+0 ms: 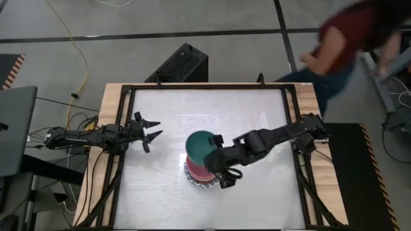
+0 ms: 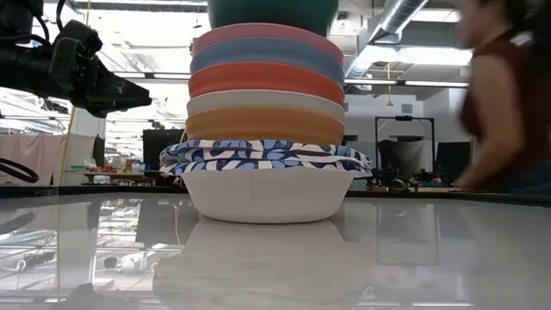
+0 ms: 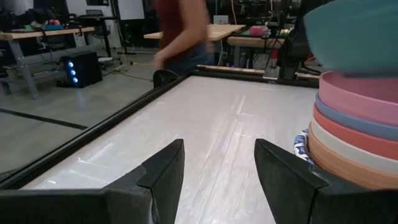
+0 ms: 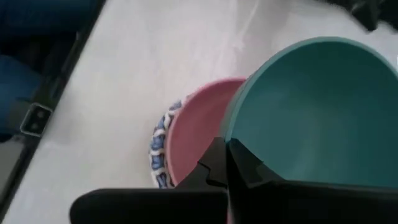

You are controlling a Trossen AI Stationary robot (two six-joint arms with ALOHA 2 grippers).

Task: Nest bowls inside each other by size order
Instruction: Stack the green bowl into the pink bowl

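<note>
Right gripper [image 4: 227, 163] pinches the green bowl's [image 1: 201, 145] rim, hovering it over the pink bowl [image 4: 196, 127] topping the stack [image 2: 267, 129] mid-table. Release off-centre and it could perch crooked (that tower looks tall). Left gripper [image 1: 151, 128] waits open near the left edge.
</note>
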